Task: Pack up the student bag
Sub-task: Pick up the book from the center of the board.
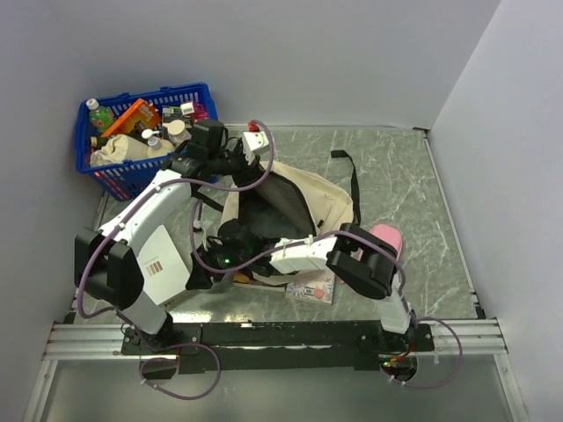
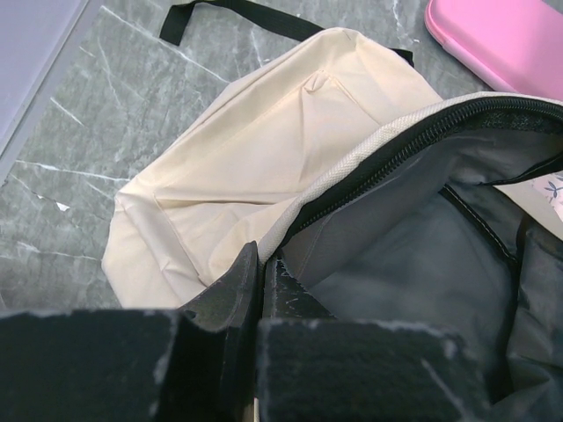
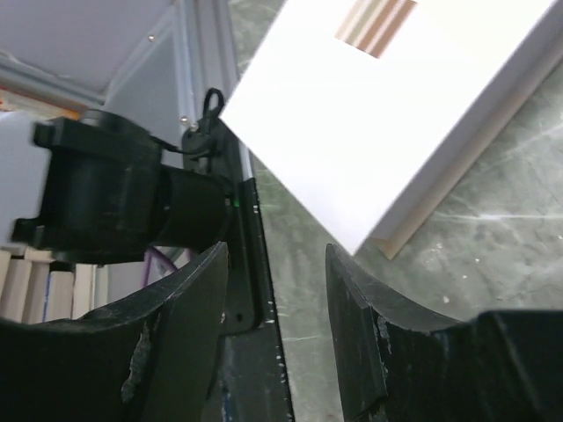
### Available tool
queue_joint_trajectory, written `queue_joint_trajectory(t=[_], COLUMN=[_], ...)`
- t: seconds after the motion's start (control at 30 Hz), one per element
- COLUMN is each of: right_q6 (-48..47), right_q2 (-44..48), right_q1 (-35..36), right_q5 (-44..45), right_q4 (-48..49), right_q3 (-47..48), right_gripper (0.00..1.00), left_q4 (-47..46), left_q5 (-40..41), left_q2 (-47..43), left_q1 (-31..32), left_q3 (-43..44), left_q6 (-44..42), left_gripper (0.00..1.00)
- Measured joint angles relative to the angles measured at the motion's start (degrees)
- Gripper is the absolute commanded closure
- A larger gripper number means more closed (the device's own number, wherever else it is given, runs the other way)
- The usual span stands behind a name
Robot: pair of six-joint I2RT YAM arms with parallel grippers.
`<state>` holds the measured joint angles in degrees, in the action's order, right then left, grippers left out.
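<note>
Top external view: bag (image 1: pixel 327 204) lies mid-table (image 1: pixel 409 180), its long axis slanting from near-left to far-right. The cream body sits at the far-right end and the dark open mouth faces near-left, toward the arms. A black strap trails off its far side. A pink pouch (image 1: pixel 389 236) lies just right of the bag, and a blue basket (image 1: pixel 145 95) stands well apart at the far-left corner.

Left wrist view: left gripper (image 2: pixel 262 259) has its jaws pressed together on the zip rim of the bag's mouth – cream panel to one side, grey lining to the other.

Right wrist view: right gripper (image 3: pixel 277 251) hangs low over the table with its jaws about half apart and nothing between them – a white book (image 3: pixel 387 114) lies just beyond the tips, untouched.
</note>
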<state>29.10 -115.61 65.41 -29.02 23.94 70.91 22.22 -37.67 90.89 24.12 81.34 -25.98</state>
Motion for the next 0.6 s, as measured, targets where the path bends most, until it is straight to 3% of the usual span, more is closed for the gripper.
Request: queue_joint_trajectory(t=[0.6], right_q6=[2.23], right_q2=[-7.72], right_q1=[-2.10], right_q5=[-1.60], right_q4=[-3.15], right_q3=[6.03], right_gripper=[0.48], left_q4=[-1.31], left_q5=[0.02], left_q2=[0.11], left_q1=[0.90], left_q3=[0.00], left_q6=[0.39], left_gripper=[0.99])
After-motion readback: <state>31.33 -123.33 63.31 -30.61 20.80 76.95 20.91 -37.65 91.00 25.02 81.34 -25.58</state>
